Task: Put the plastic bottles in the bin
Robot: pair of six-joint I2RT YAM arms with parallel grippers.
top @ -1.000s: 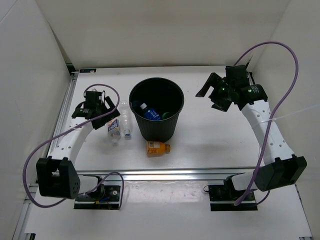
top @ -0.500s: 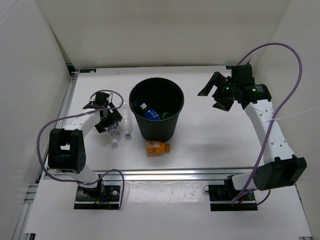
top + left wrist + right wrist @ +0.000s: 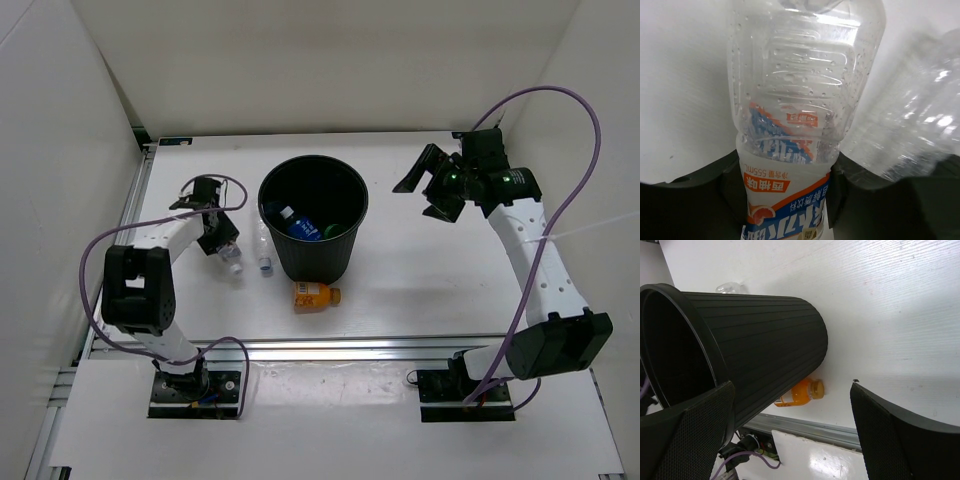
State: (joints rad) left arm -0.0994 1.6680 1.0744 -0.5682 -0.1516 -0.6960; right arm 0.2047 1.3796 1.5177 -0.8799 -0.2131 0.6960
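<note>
Clear plastic: 1 labelled bottle clenched in the left fingers, another bottle just beside it by the black bin, which holds 2 more; orange bottle on the bench nearby; right fingers released, spread wide.

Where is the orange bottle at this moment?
In the top view the orange bottle lies on its side on the table, just on the near side of the black bin, cap pointing right.
</note>
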